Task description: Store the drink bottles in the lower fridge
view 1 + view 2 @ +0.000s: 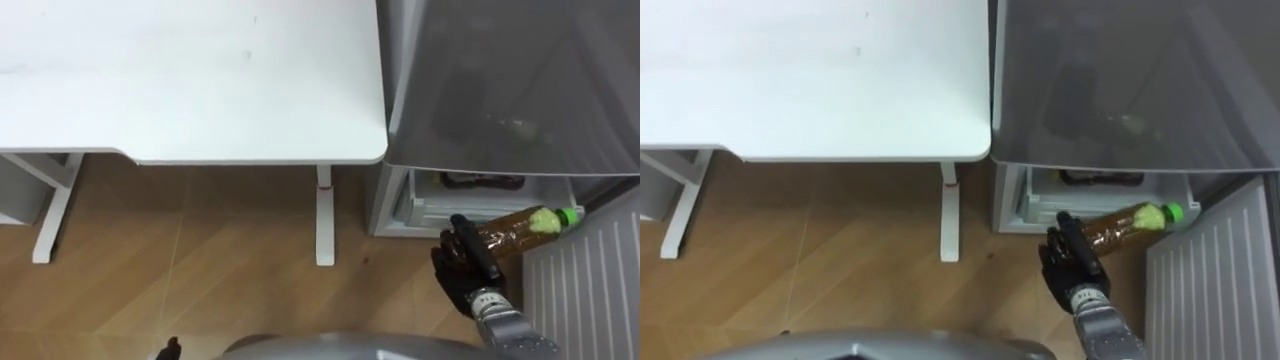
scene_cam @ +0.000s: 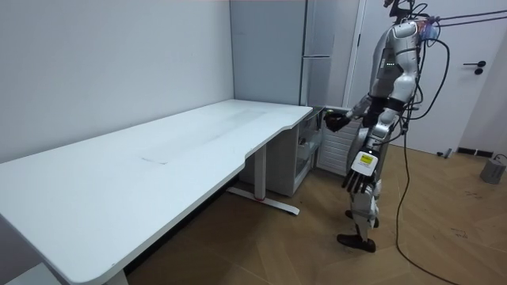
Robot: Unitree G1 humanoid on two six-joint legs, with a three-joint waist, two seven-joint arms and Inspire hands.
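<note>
A: What takes up most of the scene?
B: A long, bare white tabletop (image 1: 200,70) over a wooden floor (image 1: 200,260). Right beside its right end stands a tall grey fridge (image 1: 510,90). The robot stands facing the fridge, near the tabletop's corner.
A: Is the fridge open?
B: The lower part is. Its white ribbed door (image 1: 590,285) is swung out to the robot's right. A pale drawer (image 1: 470,208) shows inside, with something dark in it that I cannot make out.
A: And the hands?
B: The right hand (image 1: 462,268) reaches toward the drawer, fingers clamped round the base of a bottle (image 1: 515,230). The left hand (image 2: 356,180) hangs by the robot's side, fingers loose and apart, holding nothing.
A: Where exactly is the drink?
B: The bottle lies almost level in the right hand. It holds amber liquid, and its green cap points right. It sits just in front of the drawer's front edge and is not set down.
</note>
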